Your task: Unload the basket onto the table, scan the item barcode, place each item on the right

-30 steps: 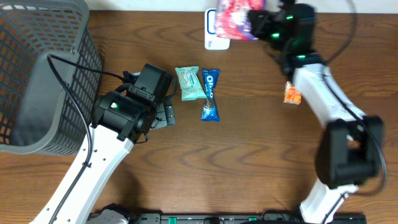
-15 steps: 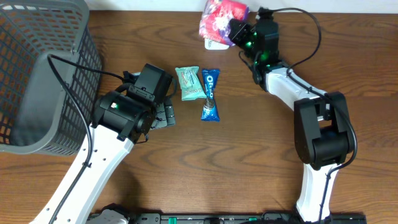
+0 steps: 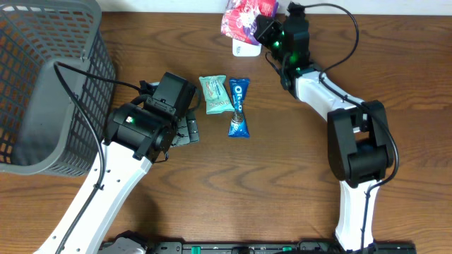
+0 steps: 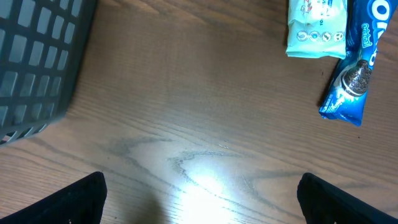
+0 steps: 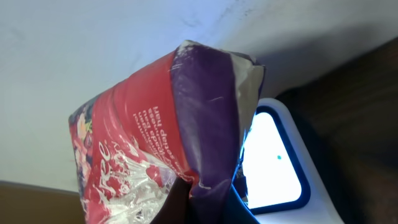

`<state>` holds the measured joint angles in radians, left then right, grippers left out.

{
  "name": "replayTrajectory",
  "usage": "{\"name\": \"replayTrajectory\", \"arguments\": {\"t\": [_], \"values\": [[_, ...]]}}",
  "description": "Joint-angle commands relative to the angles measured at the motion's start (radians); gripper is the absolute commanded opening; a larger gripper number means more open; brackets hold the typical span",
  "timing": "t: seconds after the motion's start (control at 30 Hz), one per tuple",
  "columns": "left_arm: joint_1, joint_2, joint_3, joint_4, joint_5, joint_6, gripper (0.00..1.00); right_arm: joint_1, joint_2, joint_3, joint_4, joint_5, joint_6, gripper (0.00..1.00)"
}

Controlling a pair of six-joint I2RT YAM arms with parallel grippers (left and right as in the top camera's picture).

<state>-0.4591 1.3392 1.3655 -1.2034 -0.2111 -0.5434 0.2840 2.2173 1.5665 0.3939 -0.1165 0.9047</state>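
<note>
One snack pouch [image 3: 244,15], glossy, red on its printed face with white lettering and a purple side panel, crinkled and with a pale inner edge, is held at the top centre of the overhead frame. It is pinched at its lower edge by the right hand [image 3: 265,28], whose fingers are pressed together on it. In the right wrist view the pouch [image 5: 168,130] is seen beside one white scanner [image 5: 273,162] with a blue rim and a lit window. The left hand [image 4: 199,199] is spread wide above the bare table [image 4: 186,124], nothing between its fingers. Two other packets lie side by side at centre: one mint-green packet [image 3: 215,94] and one blue Oreo packet [image 3: 239,107]. One grey basket [image 3: 42,85] stands at the upper left.
</note>
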Motion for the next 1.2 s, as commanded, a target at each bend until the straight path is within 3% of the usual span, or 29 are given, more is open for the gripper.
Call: {"name": "replayTrajectory", "arguments": {"t": [0.0, 0.43, 0.8, 1.07, 1.17], "values": [[0.003, 0.008, -0.002, -0.003, -0.002, -0.004, 0.98, 0.0, 0.011, 0.069, -0.052, 0.019, -0.021, 0.01], [0.003, 0.008, -0.002, -0.003, -0.002, -0.004, 0.98, -0.092, -0.01, 0.134, -0.172, -0.105, -0.122, 0.01], [0.003, 0.008, -0.002, -0.003, -0.002, -0.004, 0.98, -0.475, -0.204, 0.176, -0.561, -0.131, -0.291, 0.01], [0.003, 0.008, -0.002, -0.003, -0.002, -0.004, 0.98, -0.766, -0.206, 0.166, -0.855, -0.126, -0.432, 0.01], [0.003, 0.008, -0.002, -0.003, -0.002, -0.004, 0.98, -0.821, -0.203, 0.144, -0.882, -0.12, -0.431, 0.01]]}}
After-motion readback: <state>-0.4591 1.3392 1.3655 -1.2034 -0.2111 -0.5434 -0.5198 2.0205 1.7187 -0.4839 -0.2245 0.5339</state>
